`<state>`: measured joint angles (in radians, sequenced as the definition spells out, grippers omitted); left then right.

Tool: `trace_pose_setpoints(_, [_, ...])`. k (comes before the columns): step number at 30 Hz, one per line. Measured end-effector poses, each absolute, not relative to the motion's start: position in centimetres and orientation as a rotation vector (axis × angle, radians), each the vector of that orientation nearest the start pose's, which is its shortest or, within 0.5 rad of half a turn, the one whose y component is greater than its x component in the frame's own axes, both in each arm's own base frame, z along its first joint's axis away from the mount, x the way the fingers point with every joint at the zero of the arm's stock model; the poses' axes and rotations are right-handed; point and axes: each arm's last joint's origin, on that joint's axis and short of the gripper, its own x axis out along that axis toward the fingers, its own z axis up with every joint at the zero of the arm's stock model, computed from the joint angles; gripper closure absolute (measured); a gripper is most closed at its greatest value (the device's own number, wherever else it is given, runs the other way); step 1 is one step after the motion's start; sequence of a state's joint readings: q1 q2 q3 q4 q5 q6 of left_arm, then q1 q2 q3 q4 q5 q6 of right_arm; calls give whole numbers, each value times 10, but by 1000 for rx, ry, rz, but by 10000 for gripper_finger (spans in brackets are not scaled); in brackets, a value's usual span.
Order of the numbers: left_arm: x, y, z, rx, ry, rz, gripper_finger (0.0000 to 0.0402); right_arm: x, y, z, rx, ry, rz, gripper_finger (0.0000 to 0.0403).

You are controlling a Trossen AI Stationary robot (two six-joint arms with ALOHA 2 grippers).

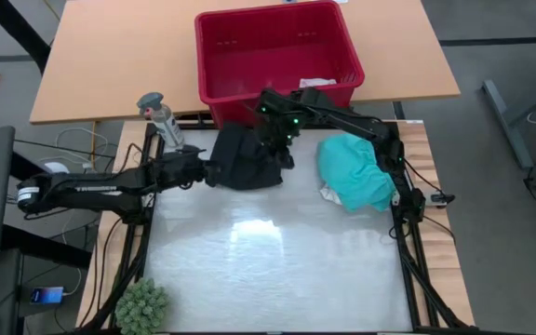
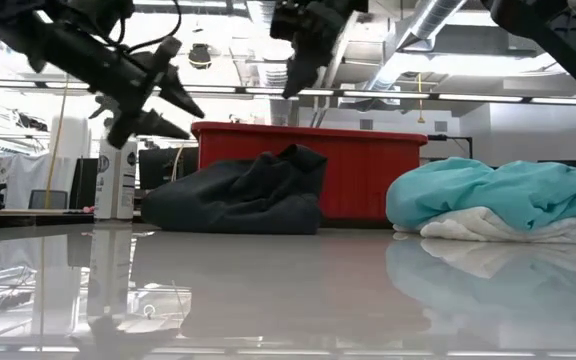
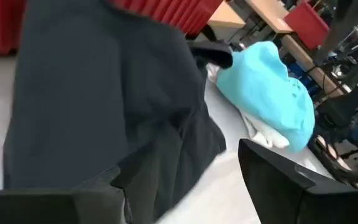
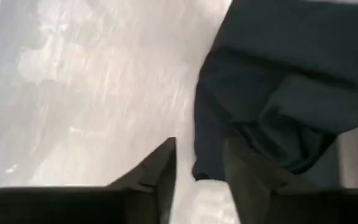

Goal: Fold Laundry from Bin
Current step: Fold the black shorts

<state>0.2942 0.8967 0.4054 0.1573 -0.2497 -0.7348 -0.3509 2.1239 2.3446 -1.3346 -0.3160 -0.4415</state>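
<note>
A black garment (image 1: pixel 245 158) lies bunched in a heap on the shiny table, just in front of the red bin (image 1: pixel 277 17). A turquoise shirt (image 1: pixel 356 172) sits crumpled on a white piece (image 2: pixel 488 228) at the right. A small pale piece (image 1: pixel 311 84) shows inside the bin. My left gripper (image 2: pixel 180 108) hovers open at the heap's left end, above it, with the black cloth (image 3: pixel 104 99) ahead of its fingers. My right gripper (image 2: pixel 300 62) hangs open high over the heap's far right part, pointing down at it (image 4: pixel 278 93).
A spray bottle (image 1: pixel 161 116) stands at the table's far left, close to my left arm. A green spiky plant (image 1: pixel 142 305) sits at the near left corner. The near half of the tabletop (image 1: pixel 277 261) holds no objects. A wooden table carries the bin.
</note>
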Motion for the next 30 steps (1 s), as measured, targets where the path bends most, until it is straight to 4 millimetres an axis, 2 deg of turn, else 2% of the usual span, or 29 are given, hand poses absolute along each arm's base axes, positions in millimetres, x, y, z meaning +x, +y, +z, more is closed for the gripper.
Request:
trace_pose_setpoints(3, [192, 69, 205, -699, 141, 659, 214, 406, -134, 348, -44, 1055, 187, 299])
trace_pose_setpoints(6, [201, 77, 182, -722, 236, 732, 254, 413, -133, 336, -52, 1075, 160, 372])
trace_pose_setpoints(7, [203, 80, 175, -736, 261, 765, 272, 416, -132, 330, -47, 1074, 162, 383])
trace_pose_setpoints(10, [210, 90, 157, -752, 297, 817, 329, 423, -129, 312, -37, 1085, 159, 382])
trace_pose_setpoints(14, [217, 103, 145, -769, 276, 824, 391, 431, -129, 286, -27, 1071, 135, 387])
trace_pose_setpoints(18, [222, 113, 137, -790, 293, 820, 391, 444, -129, 266, -64, 987, 93, 388])
trace_pose_setpoints(23, [221, 114, 126, -845, 371, 809, 394, 447, -145, 239, -168, 984, -163, 388])
trace_pose_setpoints(30, [219, 113, 123, -873, 407, 827, 401, 430, -190, 239, -208, 1024, -514, 386])
